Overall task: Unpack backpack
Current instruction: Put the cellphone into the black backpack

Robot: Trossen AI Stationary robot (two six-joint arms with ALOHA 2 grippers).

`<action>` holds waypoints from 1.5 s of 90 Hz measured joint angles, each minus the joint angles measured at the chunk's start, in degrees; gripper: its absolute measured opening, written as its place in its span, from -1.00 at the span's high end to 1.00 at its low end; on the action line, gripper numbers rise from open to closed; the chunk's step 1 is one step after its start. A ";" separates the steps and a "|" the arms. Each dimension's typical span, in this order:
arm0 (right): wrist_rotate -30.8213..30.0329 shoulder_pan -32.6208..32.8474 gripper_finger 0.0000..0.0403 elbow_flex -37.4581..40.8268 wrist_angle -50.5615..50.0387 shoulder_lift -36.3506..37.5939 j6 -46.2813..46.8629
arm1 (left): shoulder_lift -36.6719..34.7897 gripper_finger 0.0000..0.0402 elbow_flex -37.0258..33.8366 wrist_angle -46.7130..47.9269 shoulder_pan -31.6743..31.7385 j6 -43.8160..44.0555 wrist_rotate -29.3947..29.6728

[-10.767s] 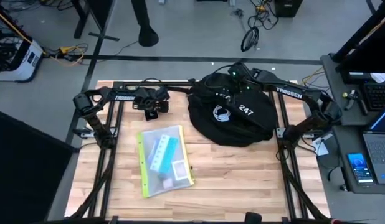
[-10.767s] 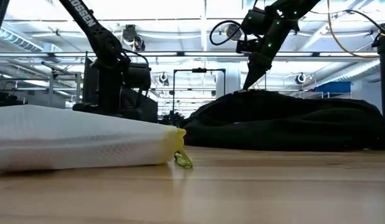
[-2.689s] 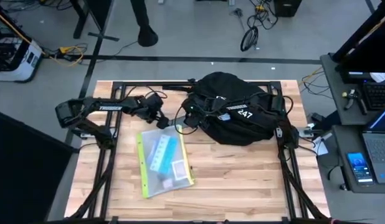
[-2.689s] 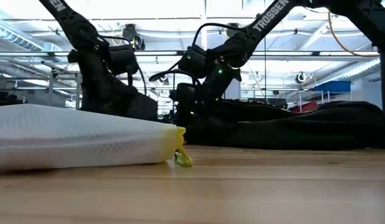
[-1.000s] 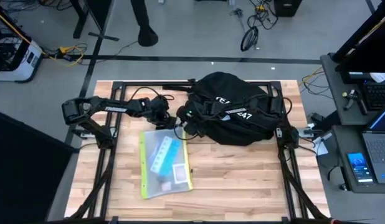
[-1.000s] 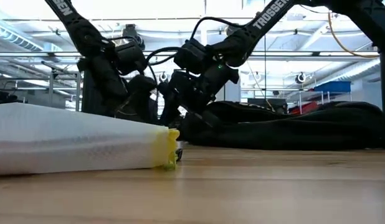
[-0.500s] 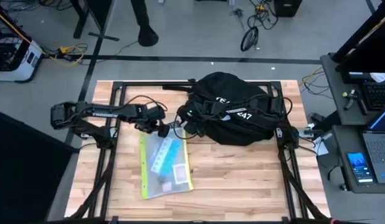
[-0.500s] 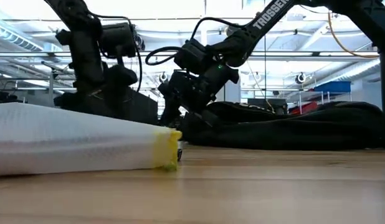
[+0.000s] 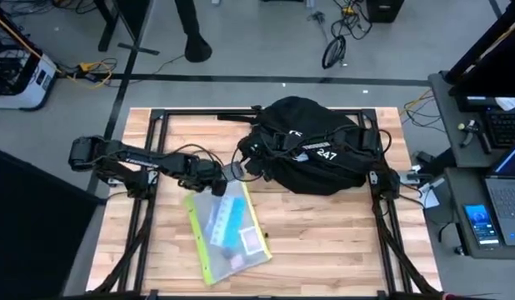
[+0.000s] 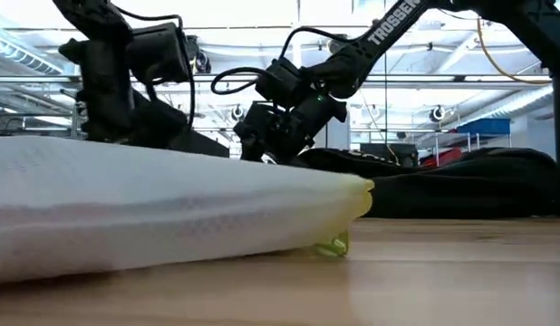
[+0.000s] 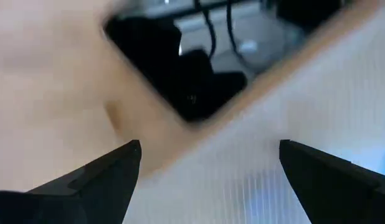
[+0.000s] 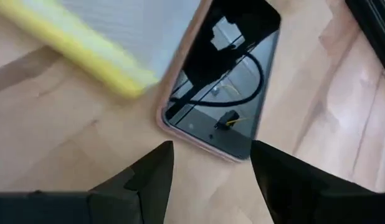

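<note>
Looking straight down, much is masked: the left gripper [image 9: 214,177] sits at the top corner of the clear pouch [image 9: 228,229], and the right gripper [image 9: 245,165] reaches out from over the backpack [image 9: 312,154] to a spot just beside it, so the small phone [image 12: 220,87] between them is nearly lost under dark arm links in that view. The right wrist view shows the phone plainly, a dark screen in a pinkish case lying flat on the wooden table [image 9: 324,242], its corner next to the pouch's yellow edge, with the right gripper's fingers [image 12: 152,177] spread apart above it and holding nothing. The left wrist view is badly blurred; its fingers [image 11: 96,180] are set wide apart over the pouch's mesh face, gripping nothing. The backpack rests at the table's far middle-right, its white lettering partly covered by the right arm, only "247" readable. In the low view the pouch fills the foreground, and "TROSSEN" reads on an arm.
</note>
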State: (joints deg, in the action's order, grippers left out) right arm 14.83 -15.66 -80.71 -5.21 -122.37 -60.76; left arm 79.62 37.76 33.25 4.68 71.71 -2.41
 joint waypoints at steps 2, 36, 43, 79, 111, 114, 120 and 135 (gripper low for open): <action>-0.02 -0.13 0.01 0.00 0.00 0.00 -0.31 | 0.16 -0.80 0.00 -0.45 0.33 0.02 0.68; -0.06 -1.25 0.01 0.00 -0.66 0.00 -8.80 | 4.37 -0.80 -1.52 -9.52 3.20 0.87 4.22; 0.35 -1.18 0.01 0.00 -1.36 0.00 -9.72 | 5.59 -0.80 -1.42 -10.42 3.49 -0.29 4.19; 0.39 -0.22 0.01 -0.09 -3.89 -1.94 -12.12 | 6.62 -0.80 -1.82 -19.70 12.20 -10.66 2.43; 0.80 1.02 0.01 0.00 1.31 -2.67 -12.68 | 7.42 -0.80 -1.77 -22.75 19.53 -19.05 -2.95; 0.79 1.12 0.01 0.04 1.92 -2.69 -12.15 | 7.42 -0.80 -1.77 -22.75 19.58 -19.70 -3.17; 0.84 1.34 0.01 0.21 3.41 -2.80 -10.85 | 7.42 -0.80 -1.77 -22.62 19.58 -20.19 -3.12; 0.94 1.97 0.06 0.26 4.98 -2.95 -9.82 | 7.42 -0.80 -1.77 -22.31 19.58 -21.36 -3.11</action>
State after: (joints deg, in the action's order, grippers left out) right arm 15.77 -13.69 -80.44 -0.23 -125.32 -70.58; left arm 87.05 35.99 10.94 24.25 50.35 -5.52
